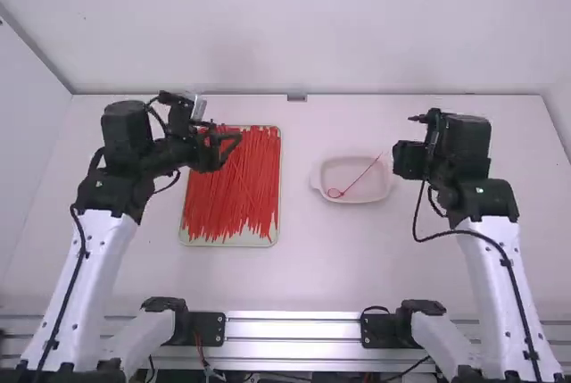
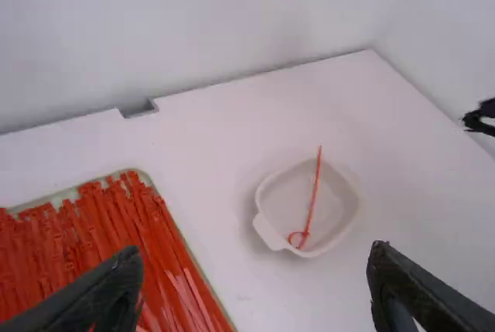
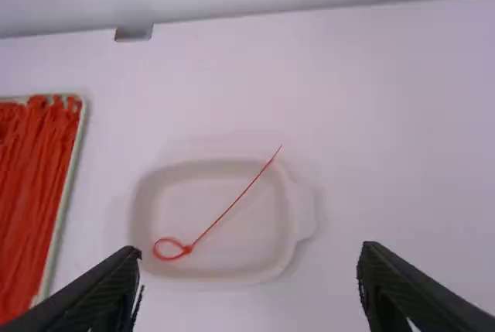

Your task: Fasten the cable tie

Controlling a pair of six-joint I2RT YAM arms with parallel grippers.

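1. The left gripper [image 1: 223, 145], fingers spread, hovers over the tray [image 1: 227, 243], hiding some red loose ties [image 1: 239, 191].
2. The right gripper [image 1: 399, 160] is spread and empty; just ahead, the dish [image 1: 352, 200] holds one looped cable tie [image 1: 357, 178].

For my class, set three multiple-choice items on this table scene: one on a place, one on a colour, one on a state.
1. Where does the looped cable tie lie? A in the white dish; B on the bare table; C on an arm.
2. What colour are the ties on the tray? A blue; B red; C black.
3. What state is the right hand in? A shut on a tie; B shut, empty; C open.
Answers: 1 A, its loop rests on the dish floor. 2 B, the whole pile is red. 3 C, its fingers stand wide apart with nothing between.
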